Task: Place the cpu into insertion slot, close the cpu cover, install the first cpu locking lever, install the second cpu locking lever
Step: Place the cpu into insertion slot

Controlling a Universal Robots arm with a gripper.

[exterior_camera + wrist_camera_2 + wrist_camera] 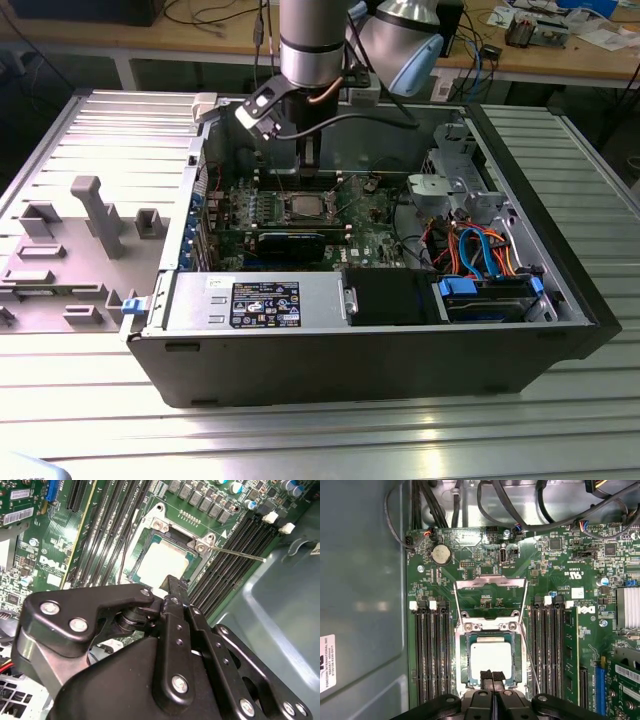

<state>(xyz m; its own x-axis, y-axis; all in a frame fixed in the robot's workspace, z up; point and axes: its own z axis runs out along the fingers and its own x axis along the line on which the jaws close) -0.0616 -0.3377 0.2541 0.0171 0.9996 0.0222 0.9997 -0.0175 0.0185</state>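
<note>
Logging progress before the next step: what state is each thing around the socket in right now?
insertion slot: filled, uncovered.
cpu: seated flat in the slot.
cpu cover: swung up open on its hinge, not over the cpu.
locking lever: unlatched, sticking out from the socket.
fingers: shut, holding nothing, tips by the cpu's edge.
computer case: side open.

the cpu (491, 656) is silver-grey, the circuit board (555, 565) green (the fingers (486, 678) black, cables (483, 250) blue).

In the first wrist view, the black metal claw (492, 675) hides one edge of your silver-grey square cpu (491, 655).
</note>
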